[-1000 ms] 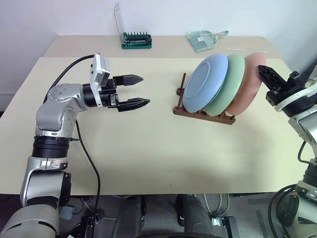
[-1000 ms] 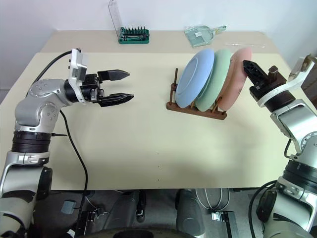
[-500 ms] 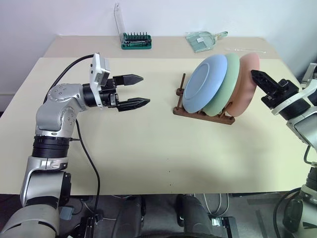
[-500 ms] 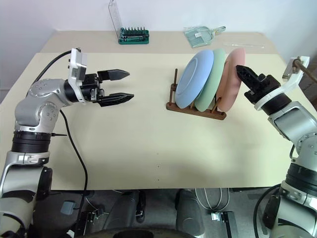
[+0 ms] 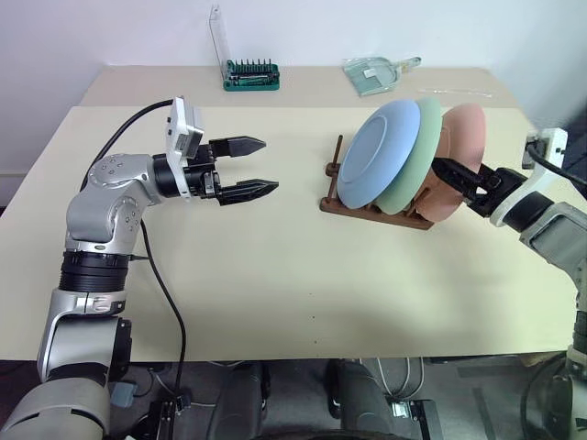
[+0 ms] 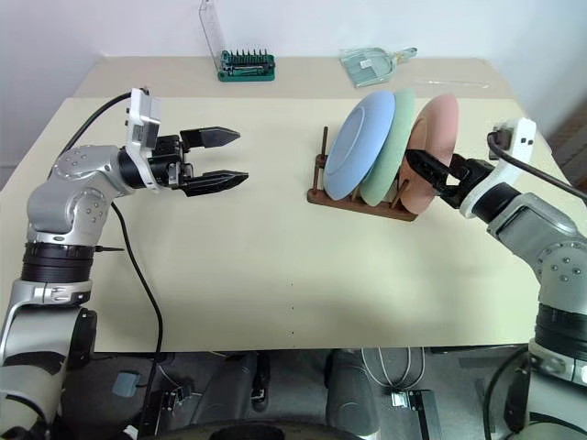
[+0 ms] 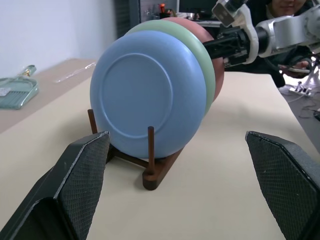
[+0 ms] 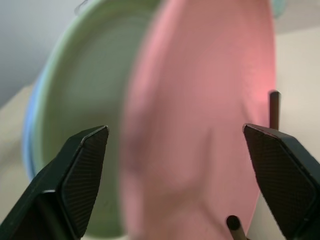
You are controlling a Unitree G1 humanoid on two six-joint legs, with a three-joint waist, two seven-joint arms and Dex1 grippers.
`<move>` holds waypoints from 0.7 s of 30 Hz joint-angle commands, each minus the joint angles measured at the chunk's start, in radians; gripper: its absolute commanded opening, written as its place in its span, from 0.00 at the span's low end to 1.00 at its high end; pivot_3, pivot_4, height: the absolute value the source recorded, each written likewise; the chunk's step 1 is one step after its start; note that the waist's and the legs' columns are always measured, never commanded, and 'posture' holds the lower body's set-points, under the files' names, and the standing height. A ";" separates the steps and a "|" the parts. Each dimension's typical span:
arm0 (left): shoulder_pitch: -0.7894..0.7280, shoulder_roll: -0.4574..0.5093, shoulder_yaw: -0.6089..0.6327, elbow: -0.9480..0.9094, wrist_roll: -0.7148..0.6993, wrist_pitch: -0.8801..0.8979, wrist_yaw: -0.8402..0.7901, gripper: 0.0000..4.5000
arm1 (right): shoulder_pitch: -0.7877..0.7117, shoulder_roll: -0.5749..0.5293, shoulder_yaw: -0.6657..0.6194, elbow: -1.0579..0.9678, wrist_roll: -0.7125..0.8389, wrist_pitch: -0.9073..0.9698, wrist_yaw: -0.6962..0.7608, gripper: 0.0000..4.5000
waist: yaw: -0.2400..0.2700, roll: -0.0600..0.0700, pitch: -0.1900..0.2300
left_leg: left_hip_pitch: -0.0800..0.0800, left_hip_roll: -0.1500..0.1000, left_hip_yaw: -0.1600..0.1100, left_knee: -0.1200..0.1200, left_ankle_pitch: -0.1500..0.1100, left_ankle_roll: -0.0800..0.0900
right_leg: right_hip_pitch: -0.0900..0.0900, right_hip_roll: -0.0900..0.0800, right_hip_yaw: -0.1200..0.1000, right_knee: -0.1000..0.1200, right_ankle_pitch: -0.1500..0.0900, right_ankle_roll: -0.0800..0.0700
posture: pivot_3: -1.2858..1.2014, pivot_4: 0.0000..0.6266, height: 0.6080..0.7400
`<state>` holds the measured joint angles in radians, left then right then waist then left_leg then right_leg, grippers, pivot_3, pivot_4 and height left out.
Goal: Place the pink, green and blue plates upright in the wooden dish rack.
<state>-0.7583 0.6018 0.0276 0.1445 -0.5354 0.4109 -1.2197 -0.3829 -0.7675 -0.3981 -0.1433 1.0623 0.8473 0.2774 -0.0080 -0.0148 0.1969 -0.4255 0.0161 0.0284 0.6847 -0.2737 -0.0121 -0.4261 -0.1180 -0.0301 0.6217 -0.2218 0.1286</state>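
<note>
The blue plate [image 5: 374,156], the green plate [image 5: 424,147] and the pink plate [image 5: 465,128] stand upright side by side in the wooden dish rack [image 5: 365,209] on the table's right half. My right gripper [image 5: 447,172] is open and level at the pink plate's near face. In the right wrist view the pink plate [image 8: 200,115] lies between its spread fingers [image 8: 80,165], apart from both. My left gripper [image 5: 254,168] hangs open over the table, well left of the rack and pointing at it.
A green screwdriver-bit holder [image 5: 252,75] and a clear plastic packet [image 5: 374,73] lie at the back of the cream table [image 5: 275,275]. A person [image 7: 292,7] shows behind the right arm in the left wrist view.
My right gripper went from shut to open, rolled over and sank from the pink plate's upper rim to its lower face. The pink plate now stands a little apart from the green one. The left arm kept still.
</note>
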 commanded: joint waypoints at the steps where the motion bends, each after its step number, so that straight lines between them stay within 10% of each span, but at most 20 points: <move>1: 0.001 0.006 0.029 -0.038 -0.022 0.005 0.000 1.00 | -0.012 -0.022 -0.024 -0.036 -0.042 -0.017 0.022 0.99 | 0.001 0.000 0.000 | 0.000 0.000 0.000 0.000 0.000 0.000 | 0.000 0.000 0.000 0.000 0.000 0.000 | 0.52 0.24 0.88; 21: 0.008 0.000 0.027 -0.045 -0.036 0.003 0.007 1.00 | -0.108 -0.083 -0.126 -0.015 -0.122 -0.067 0.125 0.99 | 0.000 0.000 0.000 | 0.000 0.000 0.000 0.000 0.000 0.000 | 0.000 0.000 0.000 0.000 0.000 0.000 | 0.52 0.24 0.88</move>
<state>-0.7514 0.5990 0.0276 0.1351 -0.5565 0.4144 -1.2166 -0.4620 -0.8166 -0.4822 -0.1497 0.9530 0.8158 0.3850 -0.0077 -0.0148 0.1970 -0.4255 0.0161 0.0285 0.6846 -0.2737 -0.0122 -0.4261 -0.1180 -0.0301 0.6216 -0.2218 0.1286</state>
